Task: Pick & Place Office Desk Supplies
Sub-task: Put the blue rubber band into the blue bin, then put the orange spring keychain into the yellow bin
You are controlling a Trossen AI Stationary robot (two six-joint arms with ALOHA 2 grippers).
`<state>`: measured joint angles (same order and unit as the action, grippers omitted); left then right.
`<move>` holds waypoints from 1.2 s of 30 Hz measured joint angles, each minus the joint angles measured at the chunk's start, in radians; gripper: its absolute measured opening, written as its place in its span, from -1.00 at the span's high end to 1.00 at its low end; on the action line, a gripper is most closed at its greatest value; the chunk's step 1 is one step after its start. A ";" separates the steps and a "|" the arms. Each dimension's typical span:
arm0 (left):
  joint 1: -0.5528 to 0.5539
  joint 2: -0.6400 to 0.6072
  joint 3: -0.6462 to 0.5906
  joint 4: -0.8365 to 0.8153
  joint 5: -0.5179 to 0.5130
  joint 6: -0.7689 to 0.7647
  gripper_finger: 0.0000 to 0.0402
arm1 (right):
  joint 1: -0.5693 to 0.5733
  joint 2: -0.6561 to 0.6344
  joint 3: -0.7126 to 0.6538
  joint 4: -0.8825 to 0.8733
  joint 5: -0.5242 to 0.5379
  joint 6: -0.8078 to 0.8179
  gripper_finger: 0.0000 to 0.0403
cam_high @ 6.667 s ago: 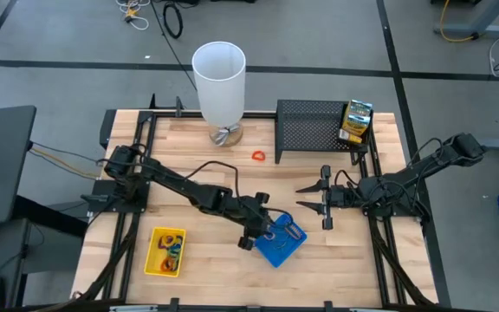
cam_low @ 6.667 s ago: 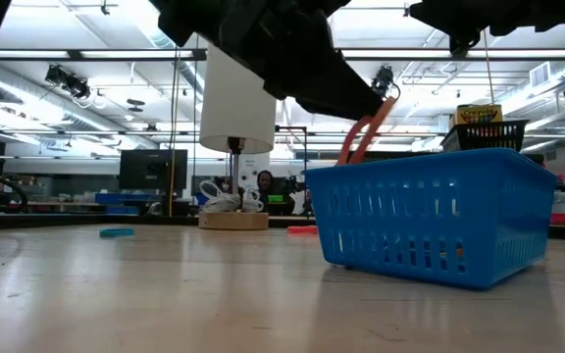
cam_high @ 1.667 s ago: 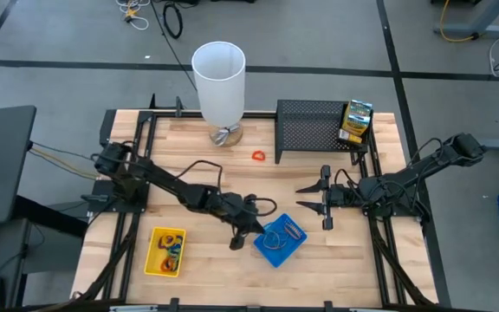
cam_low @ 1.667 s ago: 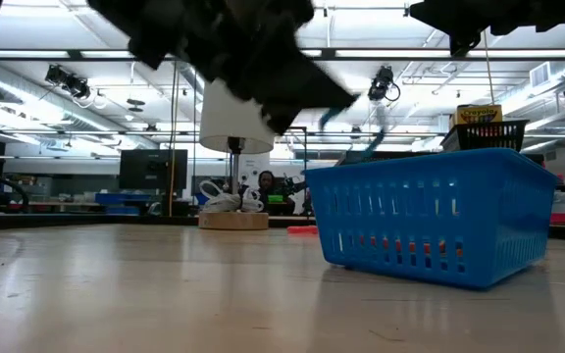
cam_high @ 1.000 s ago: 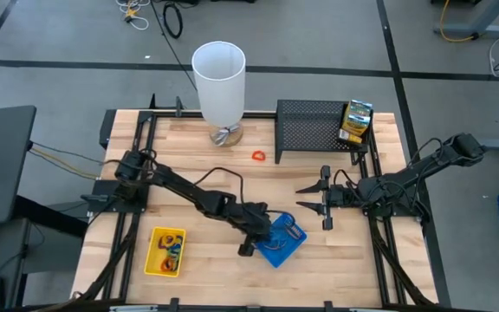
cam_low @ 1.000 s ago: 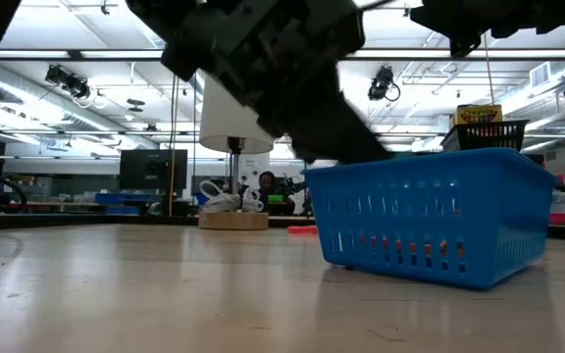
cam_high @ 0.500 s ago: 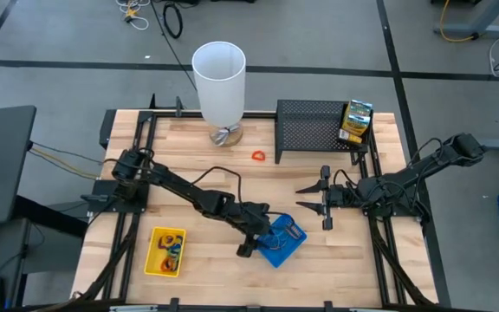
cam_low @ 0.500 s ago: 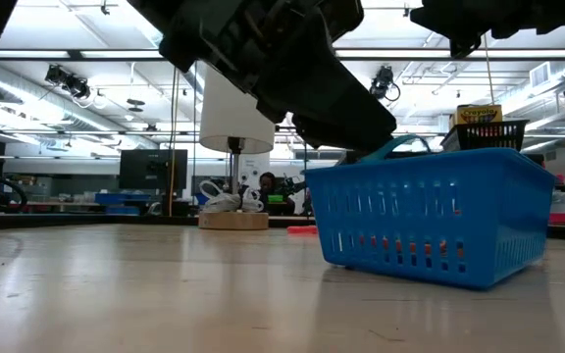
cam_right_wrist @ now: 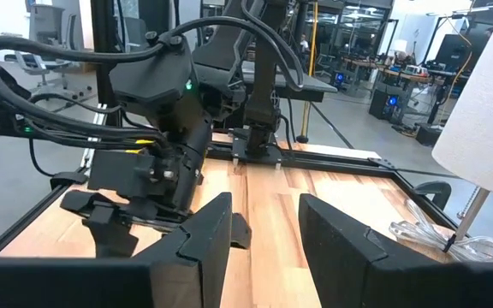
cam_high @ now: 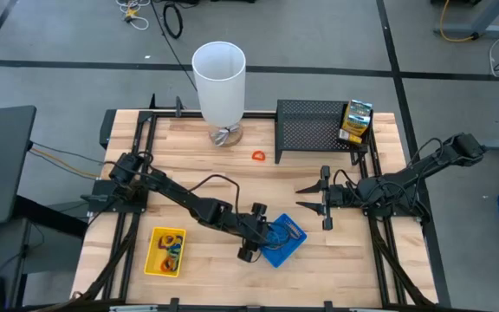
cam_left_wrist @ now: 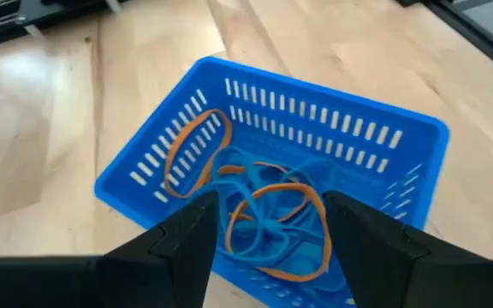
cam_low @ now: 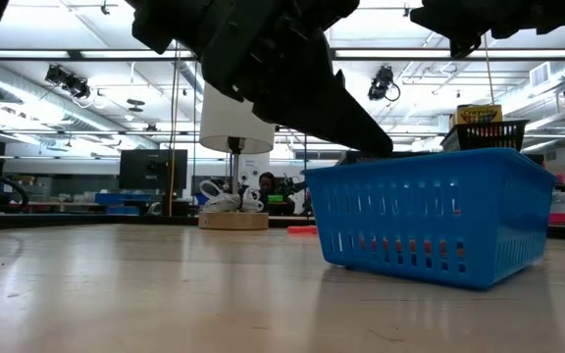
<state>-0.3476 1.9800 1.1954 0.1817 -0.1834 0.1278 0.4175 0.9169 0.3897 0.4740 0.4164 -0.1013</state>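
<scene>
A pale wooden table [cam_high: 189,156] stands on a grey floor crossed by dark lines; behind it the low view shows a workshop hall with strip lights and desks. The left gripper [cam_high: 258,236] hangs over the near-left rim of the blue tray [cam_high: 288,247], fingers [cam_left_wrist: 182,248] spread apart and empty. Inside the tray lie orange and blue rubber bands [cam_left_wrist: 264,214]. A yellow tray [cam_high: 165,251] of bands sits near the front left. One red band [cam_high: 258,156] lies beside the black mesh rack [cam_high: 314,130], which carries a green-yellow box [cam_high: 356,121]. The right gripper [cam_high: 314,201] waits at the right, fingers open. In the low view the tray's near wall hides its far rim.
</scene>
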 joint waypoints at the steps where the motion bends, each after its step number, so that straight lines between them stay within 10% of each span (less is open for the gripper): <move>1: -0.002 0.000 0.000 0.000 0.000 0.002 -0.09 | 0.000 0.000 0.000 0.000 0.000 0.000 0.26; 11: 0.001 -0.023 0.038 -0.072 -0.247 0.095 -0.08 | 0.000 0.000 0.000 0.000 0.000 0.013 0.26; 20: 0.132 -0.065 0.065 -0.405 -0.268 0.109 -0.07 | 0.000 0.000 0.000 -0.033 0.000 0.017 0.26; 36: 0.496 -0.080 0.065 -0.450 0.008 0.355 0.03 | 0.000 0.000 0.000 -0.038 0.000 0.009 0.26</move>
<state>0.1483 1.9003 1.2602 -0.2684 -0.1750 0.4831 0.4175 0.9165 0.3897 0.4361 0.4164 -0.0922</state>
